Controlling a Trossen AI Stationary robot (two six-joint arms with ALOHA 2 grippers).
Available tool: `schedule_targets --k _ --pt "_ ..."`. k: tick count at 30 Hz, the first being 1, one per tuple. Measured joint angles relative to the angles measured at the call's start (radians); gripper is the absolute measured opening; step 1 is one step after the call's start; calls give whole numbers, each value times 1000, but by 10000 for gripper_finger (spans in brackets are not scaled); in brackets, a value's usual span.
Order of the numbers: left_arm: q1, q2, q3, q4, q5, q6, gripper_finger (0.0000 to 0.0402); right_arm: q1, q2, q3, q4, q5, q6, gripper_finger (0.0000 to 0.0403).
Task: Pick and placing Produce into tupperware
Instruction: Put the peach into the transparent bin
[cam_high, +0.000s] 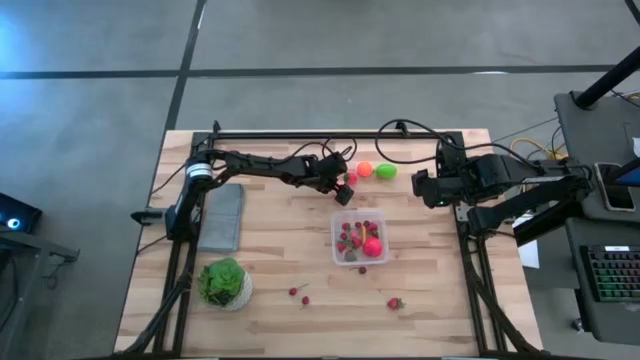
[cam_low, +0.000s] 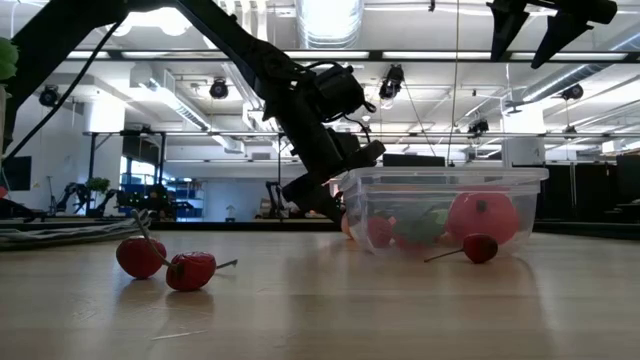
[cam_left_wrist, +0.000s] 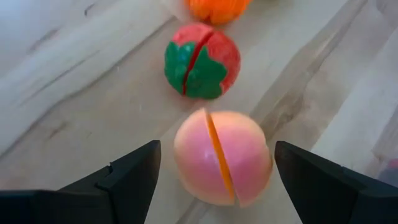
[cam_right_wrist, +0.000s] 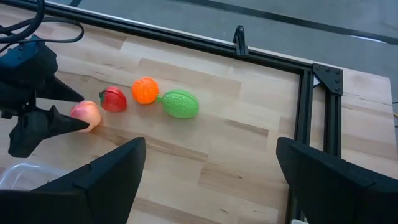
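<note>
The left tool (cam_left_wrist: 214, 180) is down at the counter (cam_high: 280, 270) with its two fingers spread on either side of a peach (cam_left_wrist: 222, 157), which sits between them on the wood; whether the fingers touch it cannot be told. Just beyond the peach lies a red fruit with a green cap (cam_left_wrist: 201, 60), and past that an orange fruit (cam_left_wrist: 217, 9). In the right wrist view the same row shows as peach (cam_right_wrist: 86, 115), red fruit (cam_right_wrist: 113, 98), orange fruit (cam_right_wrist: 145, 90) and a green fruit (cam_right_wrist: 181, 103), each near the next, close to the black frame rail at the counter's far edge. The tupperware (cam_high: 359, 237) stands just in front of the left tool, toward the counter's middle, and holds several small red pieces and a larger pink-red one. In the low view the box (cam_low: 447, 210) is upright with a cherry (cam_low: 479, 247) lying against its front wall. Two more cherries (cam_low: 166, 263) rest near each other on the bare wood, and a strawberry (cam_high: 395, 303) lies apart near the front. The right tool (cam_right_wrist: 208, 180) hangs above the counter's right side, fingers spread and holding nothing. A grey slab (cam_high: 222, 216) and a leafy head in a bowl (cam_high: 224, 283) sit at the left.
</note>
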Motion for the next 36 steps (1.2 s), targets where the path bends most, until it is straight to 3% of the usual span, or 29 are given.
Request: schedule_targets --k 21,36 --pt "0 0 -68 104 1 -3 300 0 0 0 0 -1 0 352" --pt "0 0 -74 80 -13 40 287 0 0 0 0 2 -15 352"
